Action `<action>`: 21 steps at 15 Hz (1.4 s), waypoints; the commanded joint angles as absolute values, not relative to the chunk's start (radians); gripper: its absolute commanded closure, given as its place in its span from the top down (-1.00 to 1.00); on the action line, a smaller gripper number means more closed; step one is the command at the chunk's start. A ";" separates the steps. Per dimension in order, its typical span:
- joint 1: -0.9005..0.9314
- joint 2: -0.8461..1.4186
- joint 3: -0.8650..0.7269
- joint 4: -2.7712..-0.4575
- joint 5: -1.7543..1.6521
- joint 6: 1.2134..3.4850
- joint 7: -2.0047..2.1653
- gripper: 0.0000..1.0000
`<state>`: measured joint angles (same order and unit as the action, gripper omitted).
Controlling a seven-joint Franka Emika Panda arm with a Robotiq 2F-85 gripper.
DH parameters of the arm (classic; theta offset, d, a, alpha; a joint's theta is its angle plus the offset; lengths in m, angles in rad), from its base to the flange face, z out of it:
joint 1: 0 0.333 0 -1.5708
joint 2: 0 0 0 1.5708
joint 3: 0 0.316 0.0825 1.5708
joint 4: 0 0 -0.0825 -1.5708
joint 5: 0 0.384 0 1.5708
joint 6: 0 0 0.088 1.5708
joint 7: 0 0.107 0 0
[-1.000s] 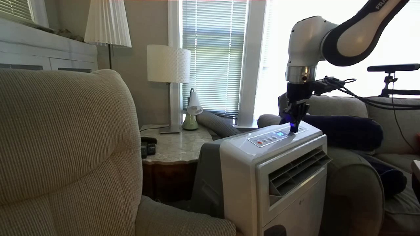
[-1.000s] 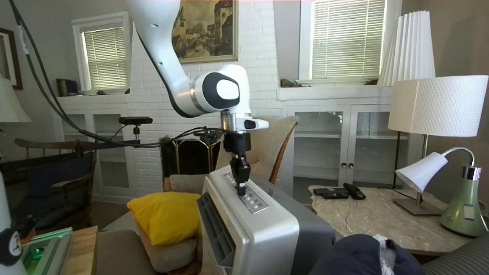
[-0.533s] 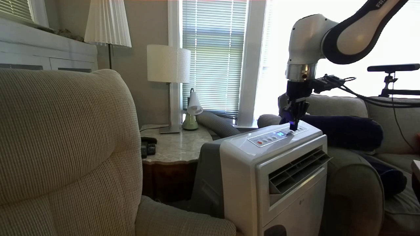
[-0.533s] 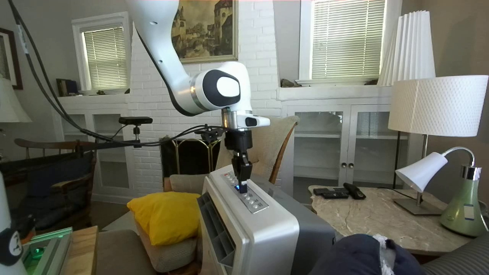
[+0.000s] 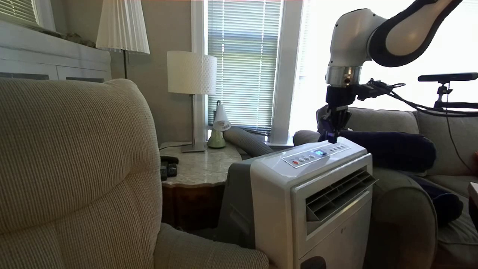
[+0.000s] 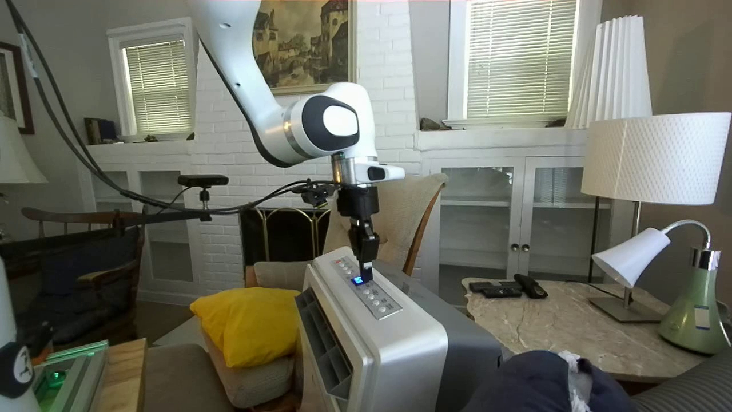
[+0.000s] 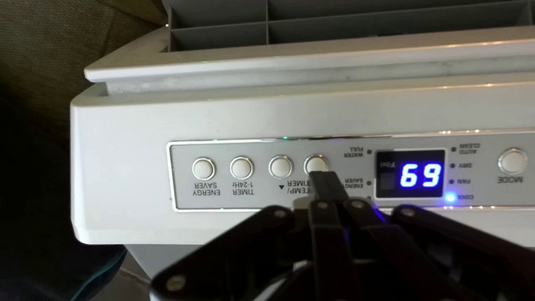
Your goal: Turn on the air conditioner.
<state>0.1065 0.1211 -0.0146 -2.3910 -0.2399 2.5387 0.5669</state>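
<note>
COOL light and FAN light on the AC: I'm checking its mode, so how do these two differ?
The COOL light glows blue, while the FAN light is dark. The COOL light shows as a broad bright spot, the FAN light as a small dot. The COOL light is lowest in its column in the wrist view; the FAN light sits just above it. Both are beside the display on the AC.
</note>
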 commanded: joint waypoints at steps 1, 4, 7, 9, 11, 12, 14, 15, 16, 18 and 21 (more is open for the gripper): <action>0.101 0.084 -0.013 -2.415 -0.248 2.528 0.544 -1.00; 0.102 0.090 -0.011 -2.412 -0.252 2.526 0.546 -1.00; 0.103 0.095 -0.010 -2.413 -0.255 2.525 0.547 -1.00; 0.104 0.101 -0.010 -2.413 -0.257 2.525 0.548 -1.00; 0.105 0.107 -0.010 -2.412 -0.260 2.526 0.552 -1.00; 0.106 0.111 -0.009 -2.411 -0.261 2.526 0.554 -1.00; 0.107 0.117 -0.009 -2.408 -0.264 2.525 0.557 -1.00; 0.108 0.121 -0.009 -2.406 -0.264 2.524 0.557 -1.00; 0.109 0.126 -0.009 -2.404 -0.267 2.524 0.560 -1.00; 0.111 0.133 -0.009 -2.401 -0.267 2.523 0.561 -1.00; 0.114 0.146 -0.012 -2.395 -0.273 2.520 0.567 -1.00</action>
